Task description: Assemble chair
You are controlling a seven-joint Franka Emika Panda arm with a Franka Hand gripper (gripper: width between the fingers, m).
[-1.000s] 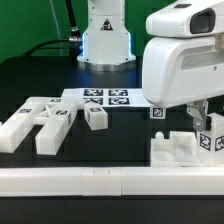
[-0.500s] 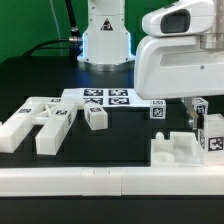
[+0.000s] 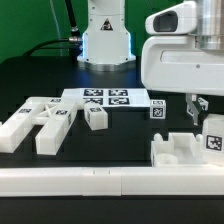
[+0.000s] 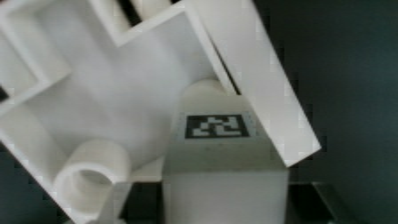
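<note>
The gripper is seen on the exterior view's right, under the arm's bulky white wrist housing. Its dark fingers are drawn narrow and appear clamped on the top of the upright chair part, a white piece with a black-and-white tag on its face. The fingertips themselves are largely hidden by the housing and by the part.

The upright chair part is held standing, just beside the blocky seat piece. Whether the two are touching cannot be told from this side. The blocky seat piece is set on the black table, close behind the long white front rail.

In the wrist view the upright chair part fills the middle of the picture with its tag facing the camera. The blocky seat piece is seen right against it, with raised ribs, open slots and a round socket in its surface.

The rest of the chair lies loose:
- One H-shaped frame piece is laid flat on the exterior view's left.
- A small tagged block is placed near the middle, in front of the marker board.
- A second small block is found just beside the marker board's right end.

The arm's base is seen behind the marker board.
</note>
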